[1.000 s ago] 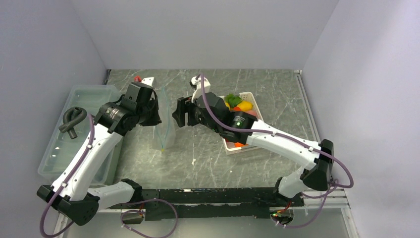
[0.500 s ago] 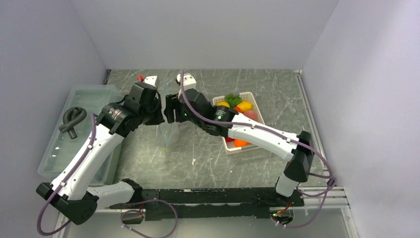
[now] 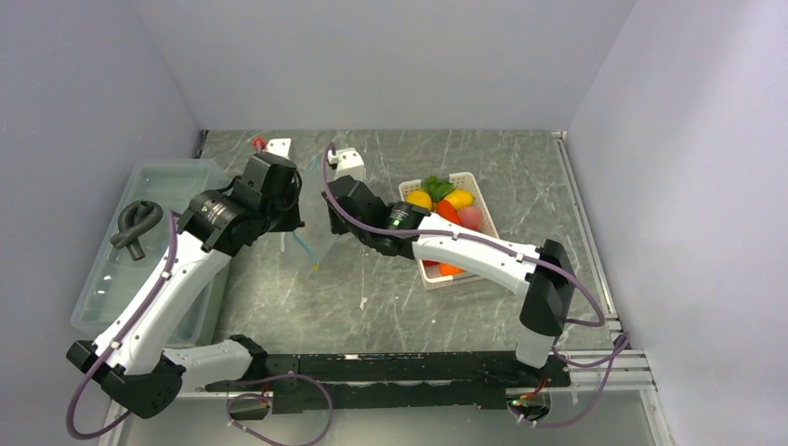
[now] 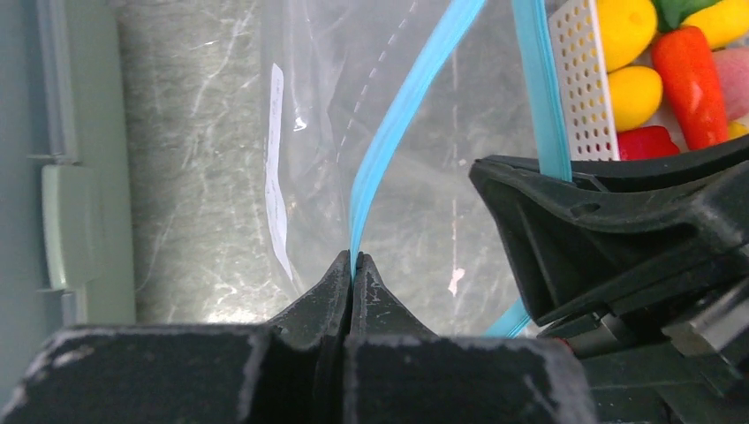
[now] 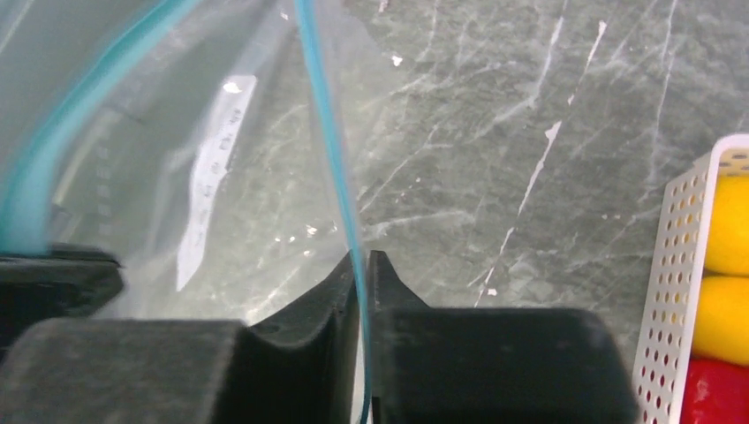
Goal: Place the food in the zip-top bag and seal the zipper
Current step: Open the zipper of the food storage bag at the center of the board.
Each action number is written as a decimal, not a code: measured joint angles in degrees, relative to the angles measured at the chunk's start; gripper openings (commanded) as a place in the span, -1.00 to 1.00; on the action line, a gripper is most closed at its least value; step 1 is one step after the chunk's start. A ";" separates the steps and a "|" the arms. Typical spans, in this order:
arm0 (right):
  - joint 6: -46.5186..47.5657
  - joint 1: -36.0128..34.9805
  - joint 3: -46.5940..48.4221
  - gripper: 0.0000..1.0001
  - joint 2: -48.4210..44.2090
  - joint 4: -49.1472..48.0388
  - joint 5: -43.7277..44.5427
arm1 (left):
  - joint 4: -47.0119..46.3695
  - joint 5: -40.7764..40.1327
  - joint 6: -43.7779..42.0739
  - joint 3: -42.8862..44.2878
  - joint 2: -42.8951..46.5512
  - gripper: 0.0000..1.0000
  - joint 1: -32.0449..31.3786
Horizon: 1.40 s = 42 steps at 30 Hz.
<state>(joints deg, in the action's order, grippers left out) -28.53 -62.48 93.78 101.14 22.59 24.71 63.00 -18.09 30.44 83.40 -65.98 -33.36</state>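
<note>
Grey marbled table [image 3: 418,307] below, left gripper [image 4: 351,265] and right gripper [image 5: 362,265] each clamp a zipper [image 4: 402,106] lip (slippery stuff), so I'd spread gently, evenly.

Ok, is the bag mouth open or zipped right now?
Open. The two teal strips of the zipper run apart: the left pincer is shut on one, the right pincer on the other.

narrow slot at zip-top bag [image 4: 309,106] mouth, right end effector [image 5: 362,258] crowding it, basket [image 5: 678,256] right, bin [image 3: 107,279] left
</note>
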 measured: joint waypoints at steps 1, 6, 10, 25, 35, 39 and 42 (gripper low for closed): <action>0.00 0.00 -0.48 -1.00 0.00 -0.02 0.48 | 0.57 -0.79 -0.26 0.39 -0.17 -1.00 0.00; -0.24 0.44 -2.75 -1.00 0.00 0.04 1.44 | 3.37 -4.22 -1.55 2.62 -1.57 -1.00 0.00; -0.74 1.38 -4.87 -1.00 0.00 -0.98 2.05 | 6.25 -7.37 -2.80 4.46 -3.76 -1.00 -0.07; -9.16 6.27 -17.44 -1.00 -1.09 -12.70 -4.46 | 12.50 -16.90 -3.85 9.88 -9.97 -1.00 -1.11; -10.29 7.45 -19.96 -0.94 -2.25 -15.80 -9.27 | 11.56 -18.99 -5.95 9.70 -12.20 -1.00 -1.46; -10.08 8.35 -19.96 -0.85 -2.14 -15.80 -10.82 | 10.38 -19.54 -6.84 8.26 -12.35 -1.00 -1.66; -9.97 9.09 -19.91 -0.84 -1.90 -15.80 -12.22 | 9.68 -20.26 -7.28 7.69 -12.63 -1.00 -2.03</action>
<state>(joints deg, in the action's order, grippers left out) -38.50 -53.39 73.87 99.24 6.79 12.49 72.69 -38.35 23.16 91.09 -78.61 -35.40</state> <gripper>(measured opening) 0.074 0.014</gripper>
